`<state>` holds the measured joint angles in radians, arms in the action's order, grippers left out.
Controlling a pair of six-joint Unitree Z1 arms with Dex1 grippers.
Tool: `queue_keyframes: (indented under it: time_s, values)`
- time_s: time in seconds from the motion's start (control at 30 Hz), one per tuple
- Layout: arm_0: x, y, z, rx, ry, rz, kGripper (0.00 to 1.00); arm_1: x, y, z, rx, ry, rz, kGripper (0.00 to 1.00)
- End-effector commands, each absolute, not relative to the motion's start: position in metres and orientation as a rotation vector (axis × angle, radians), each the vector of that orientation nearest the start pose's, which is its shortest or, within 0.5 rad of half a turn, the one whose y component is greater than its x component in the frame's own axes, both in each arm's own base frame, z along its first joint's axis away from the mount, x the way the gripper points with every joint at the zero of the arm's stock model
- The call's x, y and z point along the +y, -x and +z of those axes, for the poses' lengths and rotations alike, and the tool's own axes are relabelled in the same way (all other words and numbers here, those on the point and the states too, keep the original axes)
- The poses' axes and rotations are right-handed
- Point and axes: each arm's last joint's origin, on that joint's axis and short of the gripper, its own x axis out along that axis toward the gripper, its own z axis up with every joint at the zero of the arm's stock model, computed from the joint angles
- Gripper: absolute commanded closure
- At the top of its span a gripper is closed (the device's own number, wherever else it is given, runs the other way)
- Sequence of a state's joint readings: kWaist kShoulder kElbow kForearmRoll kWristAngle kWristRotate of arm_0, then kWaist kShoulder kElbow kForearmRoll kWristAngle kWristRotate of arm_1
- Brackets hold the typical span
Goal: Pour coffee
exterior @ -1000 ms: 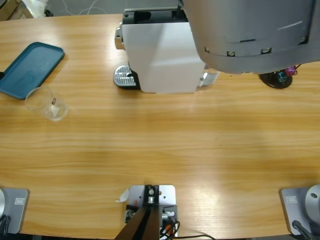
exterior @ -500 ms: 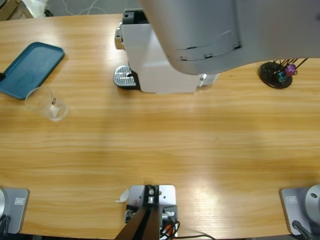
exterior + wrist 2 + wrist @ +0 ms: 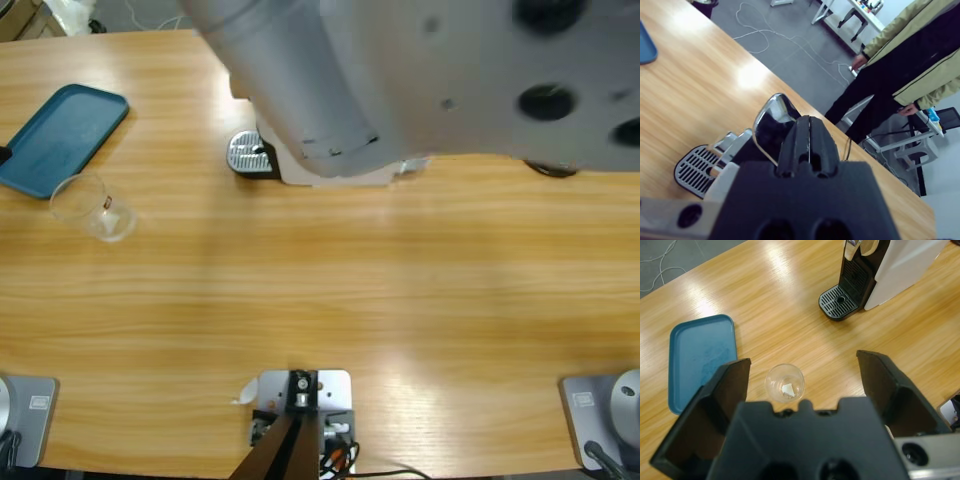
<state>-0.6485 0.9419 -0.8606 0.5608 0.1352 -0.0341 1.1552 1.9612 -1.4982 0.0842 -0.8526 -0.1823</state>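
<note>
A small clear glass tumbler is seen standing upright on the long wooden surface, just beside a flat teal plastic tray. No coffee can be made out in it. The left gripper is held above it, jaws spread wide. The right gripper, jaws pressed together, is poised over the white and black coffee machine.

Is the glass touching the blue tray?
Apart. In the left wrist view, bare table shows between the glass and the blue tray.
</note>
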Motion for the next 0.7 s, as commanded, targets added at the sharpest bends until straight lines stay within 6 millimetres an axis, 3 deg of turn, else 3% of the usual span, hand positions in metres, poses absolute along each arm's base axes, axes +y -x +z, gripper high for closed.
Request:
queue_keyframes:
  time_s: [0.03, 0.33, 0.7]
  values:
    - [-0.066, -0.095, 0.342, 0.651, -0.237, -0.506, 0.087, 0.414, -0.207, 0.25, 0.391, 0.767, 0.397, 1.0]
    - [-0.066, -0.095, 0.341, 0.658, -0.235, -0.508, 0.087, 0.416, -0.209, 0.237, 0.422, 0.755, 0.409, 1.0]
    - [-0.066, -0.094, 0.341, 0.664, -0.236, -0.511, 0.085, 0.402, -0.212, 0.22, 0.479, 0.721, 0.379, 1.0]
